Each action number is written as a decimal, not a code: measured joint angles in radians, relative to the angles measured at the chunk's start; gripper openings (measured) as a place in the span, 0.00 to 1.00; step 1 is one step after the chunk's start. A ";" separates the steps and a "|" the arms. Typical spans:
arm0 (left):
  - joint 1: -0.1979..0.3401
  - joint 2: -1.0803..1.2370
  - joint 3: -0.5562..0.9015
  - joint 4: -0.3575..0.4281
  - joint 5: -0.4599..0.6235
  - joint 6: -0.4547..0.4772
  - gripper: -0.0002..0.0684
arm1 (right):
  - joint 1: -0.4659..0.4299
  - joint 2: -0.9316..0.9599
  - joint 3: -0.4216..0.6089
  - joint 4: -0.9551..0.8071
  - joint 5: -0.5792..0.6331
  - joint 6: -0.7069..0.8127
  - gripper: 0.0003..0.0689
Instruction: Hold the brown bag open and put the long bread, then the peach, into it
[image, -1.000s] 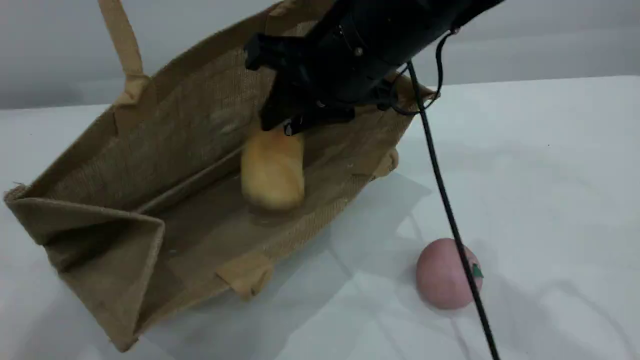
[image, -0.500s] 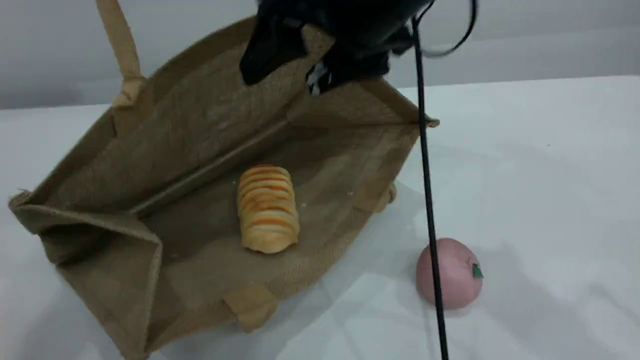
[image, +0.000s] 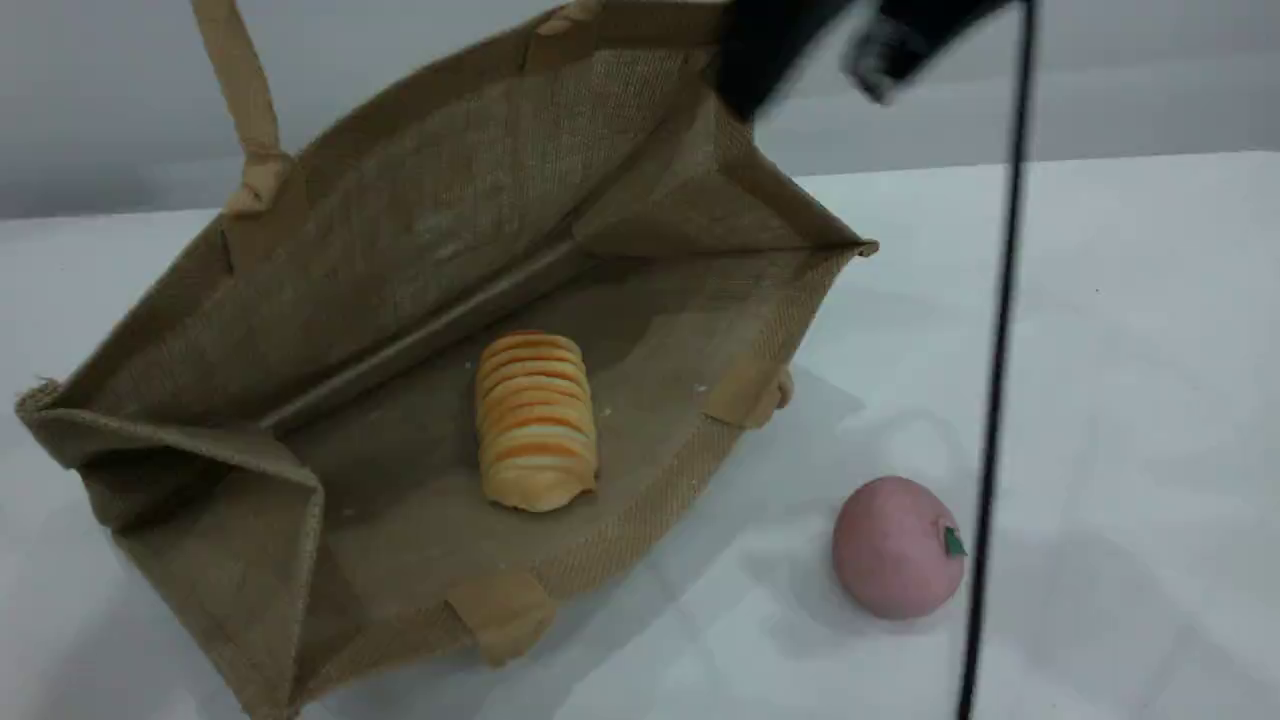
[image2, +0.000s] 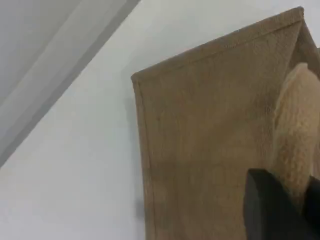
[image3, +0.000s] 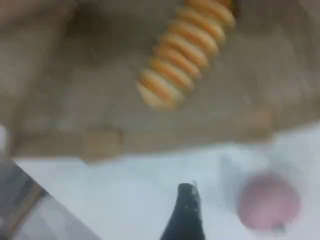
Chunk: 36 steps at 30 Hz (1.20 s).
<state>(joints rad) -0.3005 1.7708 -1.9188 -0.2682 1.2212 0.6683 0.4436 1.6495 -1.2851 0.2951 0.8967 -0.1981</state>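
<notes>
Bag (image: 420, 230): on its side on the tabletop (image: 1100, 350), upper wall raised so food can drop in.
Left gripper (image2: 294, 197): clamped on the handle (image: 240, 100), propping the bag's mouth.
Bread (image: 535, 420): inside the bag, long axis from rim to base fold.
Peach (image: 895, 548): right of the bag, leaf rightward.
Right gripper (image: 820, 40): above the bag's right end, blurred; jaws seemingly apart, holding nothing.

Long bread (image: 536, 420) inside brown bag (image: 400, 230), peach (image: 895, 548) outside
</notes>
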 joint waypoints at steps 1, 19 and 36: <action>0.000 0.000 0.000 0.000 0.000 0.000 0.14 | 0.000 0.000 0.000 -0.040 0.038 0.033 0.81; 0.000 0.000 0.000 0.000 0.000 0.000 0.14 | 0.005 0.118 0.103 -0.155 0.029 0.101 0.81; 0.000 0.001 0.001 0.000 0.000 -0.022 0.14 | 0.005 0.365 0.103 -0.088 -0.132 0.056 0.81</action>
<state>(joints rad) -0.3005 1.7717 -1.9179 -0.2678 1.2211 0.6463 0.4490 2.0150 -1.1816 0.2072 0.7648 -0.1424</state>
